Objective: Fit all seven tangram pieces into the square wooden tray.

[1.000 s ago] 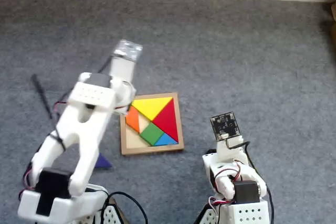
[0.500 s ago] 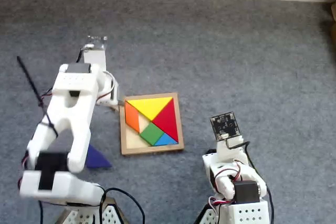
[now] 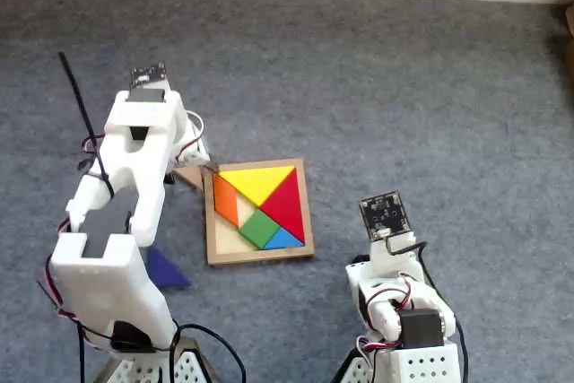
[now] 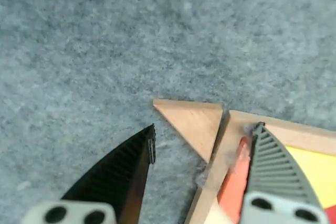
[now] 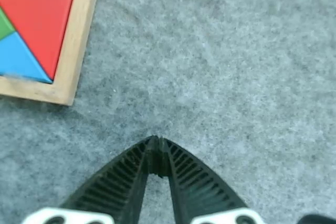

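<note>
With the tan triangle (image 4: 194,121) lying just off the upper-left corner of the mid-frame tray (image 3: 260,257), the left gripper (image 4: 205,129), wide open and empty, should probably clear the rim before closing, while the right gripper (image 5: 157,156) sits closed on nothing.

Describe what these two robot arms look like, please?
The left arm and the right arm are chunky white plastic shells over black motors, with thin red, black and white wires looped at the joints. Each wrist carries a small dark circuit board. The left gripper and right gripper have pointed, ribbed fingers, mostly black, on white bases.
</note>
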You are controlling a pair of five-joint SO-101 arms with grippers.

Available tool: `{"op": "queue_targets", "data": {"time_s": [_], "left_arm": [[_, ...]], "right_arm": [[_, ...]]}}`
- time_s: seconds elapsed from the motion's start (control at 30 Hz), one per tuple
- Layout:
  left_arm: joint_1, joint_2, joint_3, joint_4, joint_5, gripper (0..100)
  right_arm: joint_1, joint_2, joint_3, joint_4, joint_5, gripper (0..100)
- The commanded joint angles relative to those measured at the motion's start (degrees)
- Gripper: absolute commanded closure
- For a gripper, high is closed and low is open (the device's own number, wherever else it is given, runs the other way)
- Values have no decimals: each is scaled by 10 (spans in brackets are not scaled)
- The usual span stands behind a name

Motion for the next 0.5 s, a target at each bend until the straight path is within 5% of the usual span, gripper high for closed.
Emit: {"op": "queue_targets", "data": {"time_s": [0.0,0.47], "left_arm": [[-7,23,-28,8,8,713],[-49,5,-59,9,55,713]], "right_arm": [[7,-2,73,3,0,991],[7,-2,73,3,0,991]]}}
